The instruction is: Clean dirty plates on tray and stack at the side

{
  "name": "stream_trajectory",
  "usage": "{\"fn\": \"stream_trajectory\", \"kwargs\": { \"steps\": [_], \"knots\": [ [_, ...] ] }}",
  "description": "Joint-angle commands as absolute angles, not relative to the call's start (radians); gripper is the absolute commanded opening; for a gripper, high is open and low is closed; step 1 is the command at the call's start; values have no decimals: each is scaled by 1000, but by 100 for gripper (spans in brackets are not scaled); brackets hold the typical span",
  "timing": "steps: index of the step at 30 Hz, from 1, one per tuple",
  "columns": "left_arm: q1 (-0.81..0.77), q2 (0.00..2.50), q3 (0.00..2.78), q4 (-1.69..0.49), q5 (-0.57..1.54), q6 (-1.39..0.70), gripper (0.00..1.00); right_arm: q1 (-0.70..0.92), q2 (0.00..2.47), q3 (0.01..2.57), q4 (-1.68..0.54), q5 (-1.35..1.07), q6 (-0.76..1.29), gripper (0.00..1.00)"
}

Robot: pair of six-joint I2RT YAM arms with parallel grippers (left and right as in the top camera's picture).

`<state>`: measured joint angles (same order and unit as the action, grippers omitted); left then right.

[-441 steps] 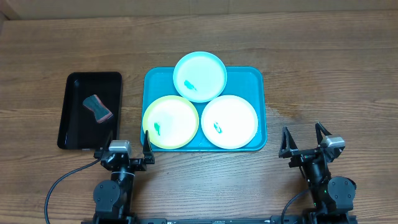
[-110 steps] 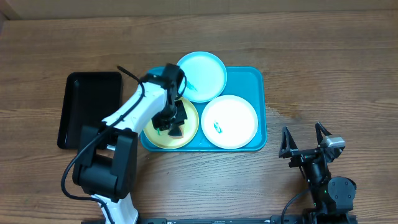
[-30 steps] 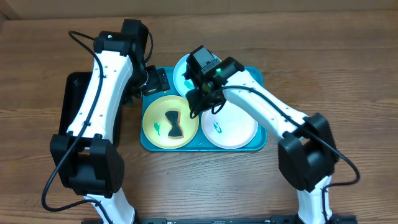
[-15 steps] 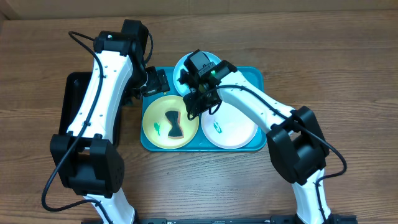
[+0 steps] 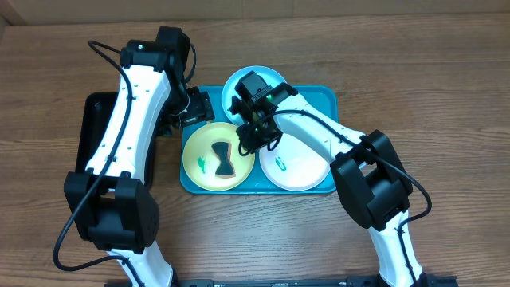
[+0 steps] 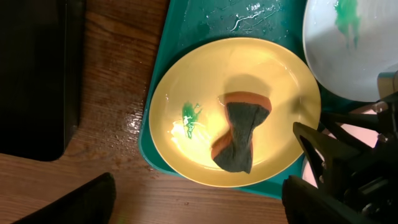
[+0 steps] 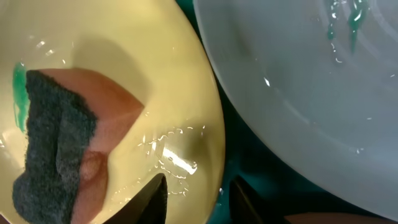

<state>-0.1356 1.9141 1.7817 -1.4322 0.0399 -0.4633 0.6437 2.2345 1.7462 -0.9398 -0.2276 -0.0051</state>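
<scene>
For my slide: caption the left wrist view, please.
Sponge rests on the green-smudged yellow plate in the turquoise tray.

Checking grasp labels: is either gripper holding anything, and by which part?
Left gripper: nothing, jaws open. Right gripper straddles the yellow plate at its rim; whether it has actually clamped can't be told.

Colour record:

- The tray (image 5: 325, 102) is plain turquoise-blue.
- The yellow plate (image 6: 286, 81) is glossy yellow-green with one teal-green smudge (image 6: 191, 117).
- The sponge (image 6: 239, 140) has a dark grey face and an orange-brown layer along its edge.
- The light blue plate (image 6: 348, 62) is very pale blue, almost white in the left wrist view, with a teal-green streak (image 6: 347, 15).
- The white plate (image 5: 303, 163) is white with a small teal-green mark (image 5: 280, 163).
- The smaller tray (image 5: 83, 159) is black.
- The tabletop (image 5: 430, 96) is brown wood grain.
- The left arm (image 5: 127, 119) and right arm (image 5: 319, 131) have white links and black joints.
</scene>
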Motion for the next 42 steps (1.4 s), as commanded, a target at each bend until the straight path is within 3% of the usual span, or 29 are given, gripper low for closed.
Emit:
{"fn": "stream_trajectory", "kwargs": {
  "steps": [1, 3, 9, 12, 21, 27, 31, 35, 37, 42],
  "knots": [
    [-138, 1909, 1727, -1431, 50, -448, 79, 644, 2239, 1734, -928, -216, -8, 30],
    [-138, 1909, 1680, -1411, 89, -443, 71, 644, 2239, 1721, -915, -215, -8, 28],
    [-138, 1909, 1540, -1290, 284, -358, 64, 644, 2241, 1705, -913, -213, 1, 16],
    [-140, 1909, 1480, -1259, 302, -358, 57, 643, 2241, 1705, -913, -211, 8, 12],
    [-179, 1909, 1320, -1102, 342, -344, 50, 639, 2241, 1705, -884, -213, 53, 4],
    [-205, 1909, 1256, -993, 326, -394, 41, 639, 2241, 1705, -898, -213, 53, 4],
    [-204, 1909, 1195, -891, 322, -480, 47, 639, 2241, 1705, -910, -215, 53, 4],
    [-204, 1909, 1182, -860, 319, -480, 45, 639, 2241, 1705, -914, -221, 53, 4],
    [-204, 1909, 1182, -857, 308, -480, 34, 640, 2241, 1705, -913, -231, 54, 4],
    [-201, 1909, 1183, -858, 256, -479, 21, 640, 2241, 1705, -914, -230, 56, 4]
  ]
}}
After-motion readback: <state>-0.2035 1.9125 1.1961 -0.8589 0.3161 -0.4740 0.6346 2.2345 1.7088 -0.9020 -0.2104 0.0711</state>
